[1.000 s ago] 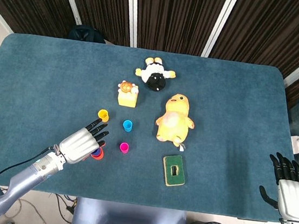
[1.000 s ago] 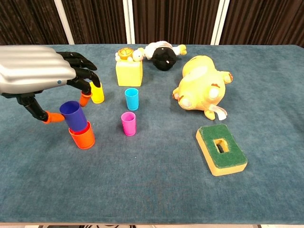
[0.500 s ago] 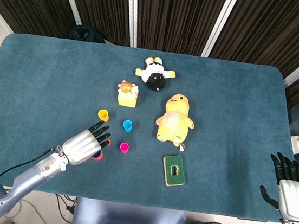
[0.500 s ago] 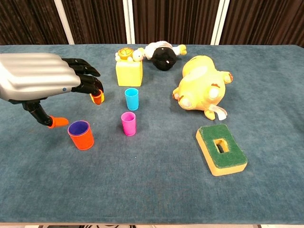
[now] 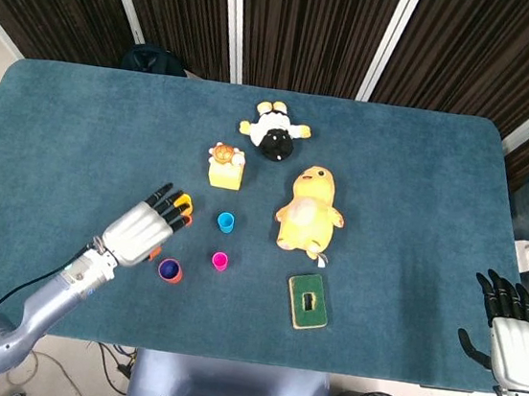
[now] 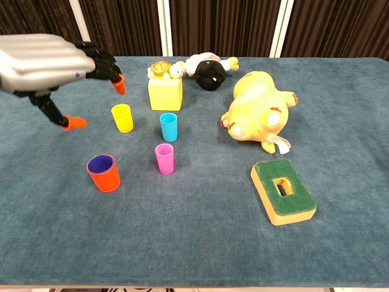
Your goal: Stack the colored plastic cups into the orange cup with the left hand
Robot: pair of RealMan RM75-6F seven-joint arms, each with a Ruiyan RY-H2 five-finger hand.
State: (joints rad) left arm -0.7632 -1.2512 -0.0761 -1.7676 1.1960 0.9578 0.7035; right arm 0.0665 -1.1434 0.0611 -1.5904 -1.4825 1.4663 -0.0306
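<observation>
The orange cup (image 6: 104, 174) stands near the table's front left with a purple cup (image 6: 100, 163) nested inside it, also seen as the orange cup (image 5: 170, 270) from the head. A yellow cup (image 6: 122, 117), a blue cup (image 6: 168, 126) and a pink cup (image 6: 164, 158) stand upright and separate. My left hand (image 6: 45, 60) hovers above and to the left of the yellow cup, fingers spread, holding nothing; in the head view the left hand (image 5: 140, 229) covers part of the yellow cup. My right hand (image 5: 510, 330) rests off the table's right edge, fingers apart and empty.
A yellow block with a turtle toy (image 6: 165, 89), a black-and-white plush (image 6: 206, 69), a large yellow plush duck (image 6: 258, 113) and a green-topped sponge (image 6: 283, 191) lie on the blue table (image 6: 200, 237).
The purple cup has dropped fully into the orange cup and my left hand let go. The hand then rose and moved back, away from the stack and toward the yellow cup.
</observation>
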